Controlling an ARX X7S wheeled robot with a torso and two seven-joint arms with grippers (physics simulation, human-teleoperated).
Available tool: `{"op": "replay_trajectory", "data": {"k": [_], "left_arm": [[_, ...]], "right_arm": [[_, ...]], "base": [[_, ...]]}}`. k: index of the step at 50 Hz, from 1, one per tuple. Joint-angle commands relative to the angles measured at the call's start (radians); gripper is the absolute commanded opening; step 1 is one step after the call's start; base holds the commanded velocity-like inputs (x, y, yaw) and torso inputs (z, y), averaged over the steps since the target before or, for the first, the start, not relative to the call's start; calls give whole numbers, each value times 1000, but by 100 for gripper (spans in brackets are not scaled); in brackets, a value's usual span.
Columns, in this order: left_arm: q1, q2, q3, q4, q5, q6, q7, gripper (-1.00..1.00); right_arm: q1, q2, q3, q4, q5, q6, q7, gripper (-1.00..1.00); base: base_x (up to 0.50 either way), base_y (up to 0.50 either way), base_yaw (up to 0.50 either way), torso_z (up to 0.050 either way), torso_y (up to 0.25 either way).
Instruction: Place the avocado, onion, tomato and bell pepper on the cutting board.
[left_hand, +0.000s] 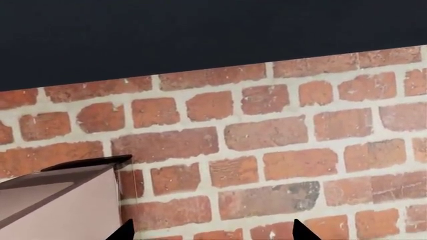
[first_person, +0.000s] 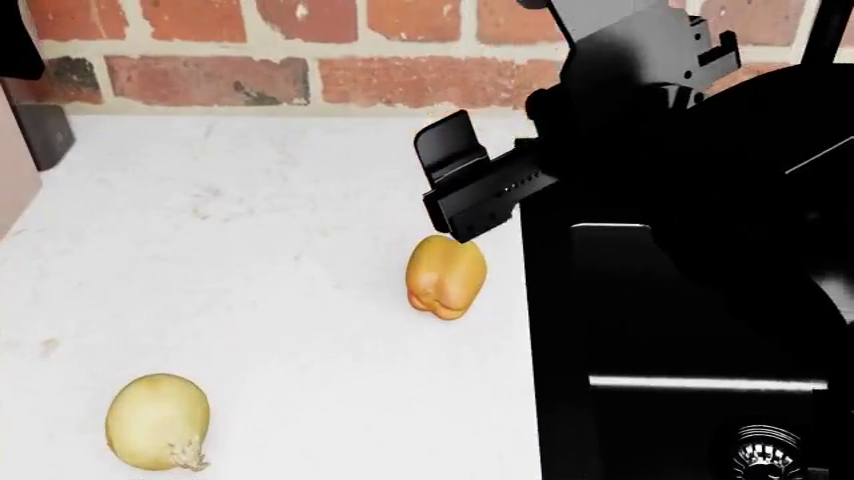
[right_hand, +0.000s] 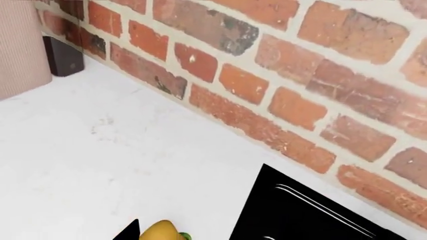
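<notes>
Overhead, white counter (first_person: 267, 300) with onion (first_person: 158, 421), bell pepper (first_person: 447, 276), brick wall (first_person: 267, 50) behind

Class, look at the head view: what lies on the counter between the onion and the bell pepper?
Nothing: in the head view, only bare white counter runs between the onion and the bell pepper.

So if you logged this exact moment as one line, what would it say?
right gripper: above bell pepper, not gripping | onion: loose on counter | cutting board: not in view | left gripper: facing brick wall
</notes>
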Motion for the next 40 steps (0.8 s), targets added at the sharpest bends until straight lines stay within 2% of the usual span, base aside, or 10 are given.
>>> {"op": "replay_trajectory", "data": {"k": [1,40], "left_arm": [[4,-1,2,-1,-2,4,-4,100],[9,-12,-1,7,-16,1,-16,100]], "right_arm": [[-6,6,-40,12,39,-3,-4,100],[-72,-36,-199,167,-9,-206,-79,100]], "base": [[0,0,0,0,0],[0,0,0,0,0]]}}
